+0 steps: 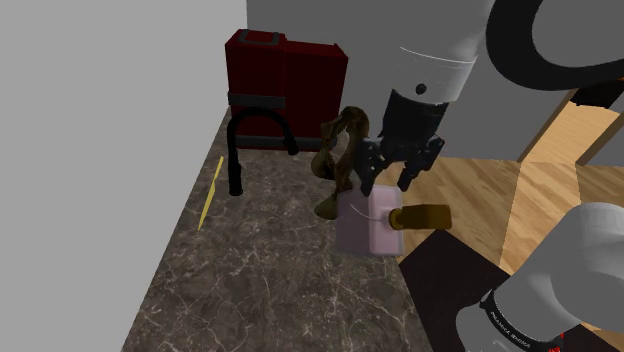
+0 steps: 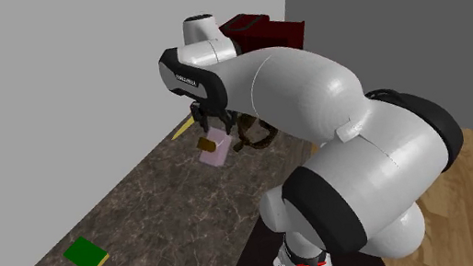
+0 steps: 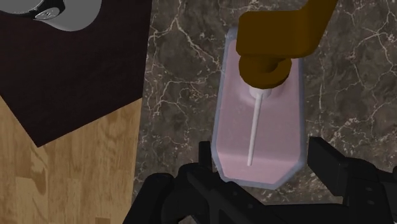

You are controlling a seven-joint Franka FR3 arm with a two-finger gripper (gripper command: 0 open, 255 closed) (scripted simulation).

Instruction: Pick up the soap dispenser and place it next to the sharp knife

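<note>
The all-black two-finger end effector points down over the dark veined marble bench. Its fingers are part-way closed, pressed against the two opposite sides of the translucent pink, flat-sided soap dispenser. In the wrist view the fingers flank the bottle's base, and a white dip tube runs through the pink body towards the brown pump head at the end farthest from the end effector. From the shoulder view the dispenser sits just beneath the fingertips, tipped so that its brown pump sticks out towards that view's right. Whether it touches the bench or hangs clear of it cannot be told.

A twisted dark brown sculptural object stands just beside the end effector, on the shoulder view's left of it. Farther that way is a black arched tap, and beyond it the slim yellow knife lies flat near the grey wall, well apart from the held dispenser. Behind the end effector, against the wall, stands a dark red box with a black band.

In the second exterior view the end effector holds the dispenser over the bench. A green-and-yellow sponge lies well away from it towards that view's lower left.
</note>
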